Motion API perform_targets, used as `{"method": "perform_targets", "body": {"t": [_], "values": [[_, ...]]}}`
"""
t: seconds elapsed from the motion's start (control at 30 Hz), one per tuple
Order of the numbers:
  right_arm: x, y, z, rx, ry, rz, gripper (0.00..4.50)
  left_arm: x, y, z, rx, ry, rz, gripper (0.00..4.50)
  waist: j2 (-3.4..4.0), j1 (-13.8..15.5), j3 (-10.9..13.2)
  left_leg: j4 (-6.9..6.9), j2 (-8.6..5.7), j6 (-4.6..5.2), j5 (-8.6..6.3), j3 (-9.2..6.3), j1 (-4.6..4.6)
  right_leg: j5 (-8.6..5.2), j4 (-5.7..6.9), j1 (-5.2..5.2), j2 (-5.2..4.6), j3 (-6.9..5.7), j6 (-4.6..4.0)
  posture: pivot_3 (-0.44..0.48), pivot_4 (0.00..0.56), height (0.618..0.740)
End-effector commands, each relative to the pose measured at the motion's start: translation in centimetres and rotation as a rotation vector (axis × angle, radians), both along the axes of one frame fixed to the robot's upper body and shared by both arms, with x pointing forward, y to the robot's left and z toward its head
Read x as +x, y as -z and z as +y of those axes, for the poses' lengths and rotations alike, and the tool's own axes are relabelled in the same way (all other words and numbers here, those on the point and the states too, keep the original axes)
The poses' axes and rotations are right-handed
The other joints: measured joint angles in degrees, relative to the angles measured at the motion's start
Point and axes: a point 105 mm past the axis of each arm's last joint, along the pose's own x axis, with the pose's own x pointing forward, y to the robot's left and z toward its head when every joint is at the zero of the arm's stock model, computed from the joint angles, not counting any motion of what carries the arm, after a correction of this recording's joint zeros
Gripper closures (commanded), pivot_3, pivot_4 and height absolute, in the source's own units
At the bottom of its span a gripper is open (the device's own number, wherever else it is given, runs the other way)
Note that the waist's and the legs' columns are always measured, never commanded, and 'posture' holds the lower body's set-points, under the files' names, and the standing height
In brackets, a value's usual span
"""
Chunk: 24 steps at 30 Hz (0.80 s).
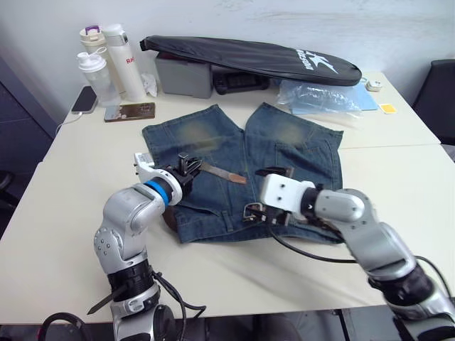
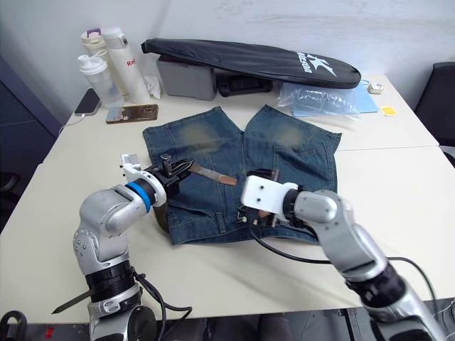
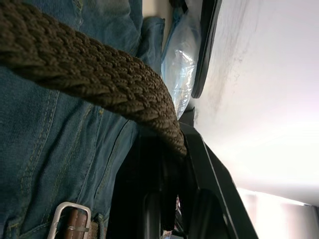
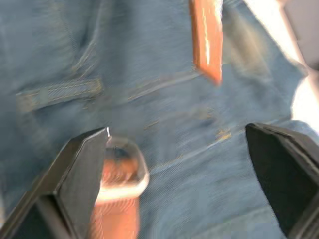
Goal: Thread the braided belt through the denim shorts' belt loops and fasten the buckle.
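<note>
We note the right gripper (image 4: pixel 177 149) nearest, its fingers spread wide over the waistband of the denim shorts (image 1: pixel 284 153), with the buckle (image 4: pixel 119 167) just inside one finger and empty air between them. A little farther, the left gripper (image 1: pixel 186 169) is clamped on the braided belt (image 3: pixel 94 74), whose tan tip (image 1: pixel 231 177) lies across the shorts' middle. The shorts lie flat mid-table. Beyond them sits a black bag (image 1: pixel 256 58). We judge threading under way: keep the strap taut and low, steady the buckle end, and aim the tip squarely at a loop.
</note>
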Motion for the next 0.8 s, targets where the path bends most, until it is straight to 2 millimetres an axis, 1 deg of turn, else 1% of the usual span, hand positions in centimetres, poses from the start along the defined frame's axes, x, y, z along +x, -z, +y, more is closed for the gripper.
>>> {"method": "perform_targets", "body": {"t": [0.03,0.1,0.17,0.27,0.33,0.37,0.43,0.57,0.67,0.73,0.8], "values": [[-2.7,-1.6,0.2,0.046,-0.101,0.066,0.05,-1.1,0.0,2.0,0.053,-0.039,-0.058,4.5,0.01,-0.2,0.0,-0.03,0.02,-0.02,-0.01,0.0,0.04,0.0,0.0,0.0,0.02,0.04,-0.01,0.0,0.15,0.74],[-4.1,-2.3,0.1,0.123,-0.123,0.181,0.05,-1.6,0.8,3.2,0.095,-0.05,-0.058,4.5,0.01,-0.3,0.0,-0.06,0.08,-0.07,-0.04,-0.05,0.13,-0.02,0.0,0.0,0.09,0.1,-0.04,0.0,0.15,0.74],[-5.0,-3.4,-0.1,0.187,-0.13,0.273,0.05,-1.9,1.0,3.7,0.126,-0.041,-0.078,4.5,0.05,-0.1,0.0,-0.11,0.11,-0.1,-0.05,-0.1,0.12,-0.04,0.01,0.0,0.11,0.1,-0.07,0.0,0.15,0.74],[-5.4,-4.4,-0.7,0.204,-0.119,0.323,0.05,-2.2,1.1,4.2,0.135,-0.049,-0.095,4.5,0.05,0.3,0.1,-0.11,0.05,-0.07,-0.1,-0.22,0.09,-0.05,-0.05,0.12,-0.04,0.1,-0.11,0.0,0.15,0.74],[-5.6,-5.6,-1.4,0.225,-0.116,0.358,0.05,-3.0,1.9,4.9,0.194,-0.025,-0.104,4.5,0.05,0.1,0.1,-0.08,0.06,0.03,-0.15,-0.38,0.12,-0.08,-0.21,0.31,-0.28,0.15,-0.17,0.0,0.15,0.74],[-5.5,-6.2,-1.7,0.239,-0.112,0.365,0.05,-3.5,2.3,5.0,0.217,-0.009,-0.1,4.5,0.06,0.0,0.1,-0.14,0.07,0.06,-0.17,-0.35,0.1,-0.09,-0.34,0.33,-0.63,0.2,-0.23,0.0,0.15,0.74],[-5.4,-6.7,-1.9,0.254,-0.105,0.372,0.05,-3.8,2.7,5.1,0.236,0.006,-0.097,4.5,0.09,-0.1,0.1,-0.23,0.07,0.11,-0.2,-0.35,0.11,-0.11,-0.35,0.3,-0.86,0.1,-0.31,0.0,0.15,0.74],[-4.7,-7.5,-2.1,0.266,-0.069,0.345,0.05,-4.4,3.5,4.0,0.251,0.061,-0.095,4.5,0.1,0.0,0.1,-0.31,0.09,0.13,-0.21,-0.37,0.05,-0.15,-0.48,0.3,-0.88,0.07,-0.37,0.0,0.15,0.74],[-4.3,-7.7,-2.1,0.268,-0.052,0.333,0.05,-4.2,3.8,4.2,0.271,0.031,-0.096,4.5,0.12,0.0,0.1,-0.31,0.08,0.14,-0.22,-0.35,0.02,-0.15,-0.51,0.27,-0.91,0.08,-0.37,0.0,0.15,0.74],[-4.1,-7.7,-2.2,0.26,-0.042,0.325,0.05,-3.9,3.9,4.0,0.254,0.01,-0.098,4.5,0.14,0.0,0.1,-0.31,0.07,0.14,-0.22,-0.33,0.02,-0.15,-0.55,0.28,-0.9,0.08,-0.37,0.0,0.15,0.74],[-3.7,-7.9,-2.1,0.265,-0.027,0.316,0.05,-3.5,4.2,3.7,0.302,-0.008,-0.113,4.5,0.14,0.0,0.1,-0.31,0.07,0.15,-0.22,-0.31,0.02,-0.15,-0.56,0.28,-0.9,0.08,-0.37,0.0,0.15,0.74]]}}
